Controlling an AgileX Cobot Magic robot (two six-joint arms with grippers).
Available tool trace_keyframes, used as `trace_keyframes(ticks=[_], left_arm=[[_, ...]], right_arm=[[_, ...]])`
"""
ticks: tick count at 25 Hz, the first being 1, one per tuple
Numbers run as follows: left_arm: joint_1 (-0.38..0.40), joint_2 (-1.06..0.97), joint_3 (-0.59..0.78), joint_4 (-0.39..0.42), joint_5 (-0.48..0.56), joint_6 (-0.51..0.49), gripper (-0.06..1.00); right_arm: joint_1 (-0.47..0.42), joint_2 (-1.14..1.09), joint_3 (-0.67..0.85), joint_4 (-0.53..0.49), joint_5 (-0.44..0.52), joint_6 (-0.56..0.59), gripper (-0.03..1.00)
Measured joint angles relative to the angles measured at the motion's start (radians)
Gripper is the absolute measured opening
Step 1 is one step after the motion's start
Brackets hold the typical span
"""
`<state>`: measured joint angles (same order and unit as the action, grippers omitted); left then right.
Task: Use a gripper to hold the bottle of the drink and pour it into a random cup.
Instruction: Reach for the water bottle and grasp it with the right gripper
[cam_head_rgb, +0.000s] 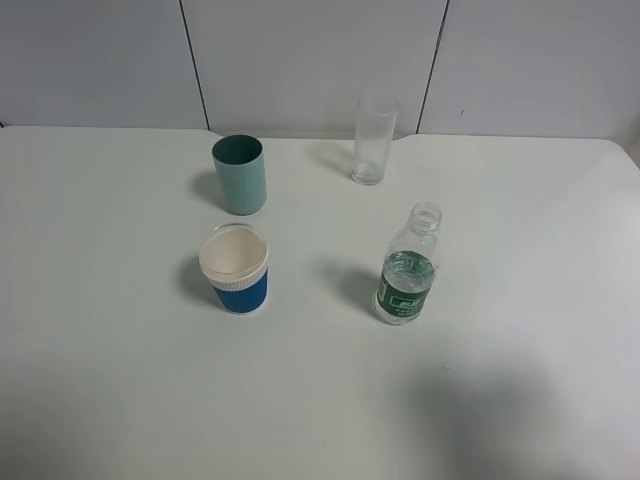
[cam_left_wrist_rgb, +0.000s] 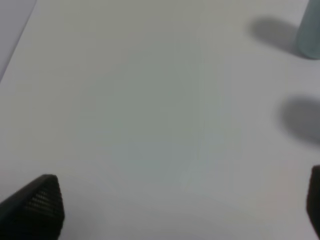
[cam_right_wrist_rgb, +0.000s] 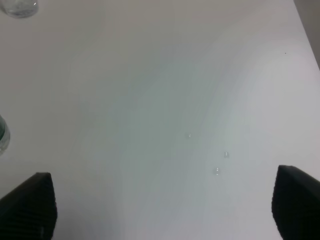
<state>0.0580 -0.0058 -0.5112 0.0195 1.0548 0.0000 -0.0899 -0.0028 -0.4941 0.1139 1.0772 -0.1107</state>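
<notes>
The bottle of the drink (cam_head_rgb: 407, 270) stands upright and uncapped right of the table's middle, clear liquid inside, green label. The blue cup (cam_head_rgb: 236, 268) with its ribbed white rim band stands to its left, upright and empty. Neither gripper shows in the exterior high view. The left gripper (cam_left_wrist_rgb: 182, 207) is open over bare table, only its black fingertips (cam_left_wrist_rgb: 37, 205) showing. The right gripper (cam_right_wrist_rgb: 162, 205) is open too, black fingertips (cam_right_wrist_rgb: 30, 205) wide apart over bare table. A sliver of the bottle (cam_right_wrist_rgb: 2, 134) shows at the right wrist view's edge.
A teal-green cup (cam_head_rgb: 240, 174) stands behind the blue cup; its edge shows in the left wrist view (cam_left_wrist_rgb: 309, 31). A tall clear glass (cam_head_rgb: 373, 140) stands at the back, also in the right wrist view (cam_right_wrist_rgb: 19, 7). A few water droplets (cam_right_wrist_rgb: 220, 162) lie on the white table (cam_head_rgb: 100, 350).
</notes>
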Motion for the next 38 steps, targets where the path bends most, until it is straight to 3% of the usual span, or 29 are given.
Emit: trace_keyframes(ticks=[20,29,38], left_arm=[[0.000,0.000,0.000,-0.001,0.000,0.000,0.98],[0.000,0.000,0.000,0.000,0.000,0.000,0.98],[0.000,0.000,0.000,0.000,0.000,0.000,0.98]], right_arm=[[0.000,0.000,0.000,0.012,-0.017,0.000,0.85],[0.000,0.031,0.000,0.151,-0.042,0.025,0.85],[0.000,0.237,-0.003,0.174,-0.136,-0.009,0.85]])
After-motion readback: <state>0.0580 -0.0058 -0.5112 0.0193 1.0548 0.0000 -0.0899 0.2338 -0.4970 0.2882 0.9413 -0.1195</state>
